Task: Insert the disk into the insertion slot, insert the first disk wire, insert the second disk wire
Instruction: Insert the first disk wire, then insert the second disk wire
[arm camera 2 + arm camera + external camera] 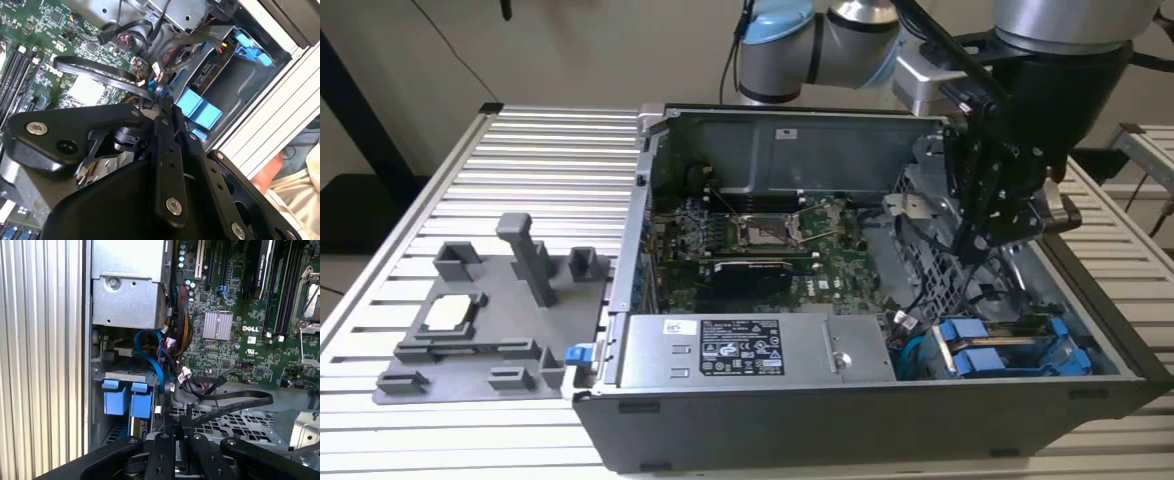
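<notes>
Where black wire [245, 400] loops back, fingers [162, 452] clamped on its hidden end, 2 blue disk carriers [116, 401] half buried

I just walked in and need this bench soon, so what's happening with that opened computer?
A robot arm is working inside the open computer case, which lies on a slatted table. Its pincer is down by the drive bay and looks closed on the end of a black flat cable. Two blue drive carriers already sit in that bay. Whether the cable's held end is plugged in cannot be seen.
</notes>
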Robot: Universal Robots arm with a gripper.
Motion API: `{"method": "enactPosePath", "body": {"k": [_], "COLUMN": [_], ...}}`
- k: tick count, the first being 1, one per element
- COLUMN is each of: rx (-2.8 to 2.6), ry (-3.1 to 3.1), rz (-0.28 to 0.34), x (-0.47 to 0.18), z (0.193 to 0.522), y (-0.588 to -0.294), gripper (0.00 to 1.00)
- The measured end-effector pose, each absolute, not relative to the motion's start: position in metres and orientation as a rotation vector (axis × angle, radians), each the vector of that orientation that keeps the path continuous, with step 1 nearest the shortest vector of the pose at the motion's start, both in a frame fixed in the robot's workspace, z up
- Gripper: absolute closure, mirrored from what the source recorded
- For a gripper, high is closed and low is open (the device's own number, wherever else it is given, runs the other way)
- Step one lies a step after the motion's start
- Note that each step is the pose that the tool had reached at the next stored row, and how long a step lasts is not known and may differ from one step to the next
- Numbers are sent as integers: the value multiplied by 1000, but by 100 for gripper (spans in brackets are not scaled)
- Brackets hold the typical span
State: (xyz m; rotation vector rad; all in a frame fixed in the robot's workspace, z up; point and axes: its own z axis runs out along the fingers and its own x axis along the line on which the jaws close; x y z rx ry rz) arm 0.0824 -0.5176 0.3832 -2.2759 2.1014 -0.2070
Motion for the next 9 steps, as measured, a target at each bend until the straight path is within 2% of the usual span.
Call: {"method": "enactPosePath", "body": {"k": [9], "rx": [-2282], "ry": [2105], "rz": [-218], "x": [82], "z": [383], "y": [-517], "gripper": [84]}}
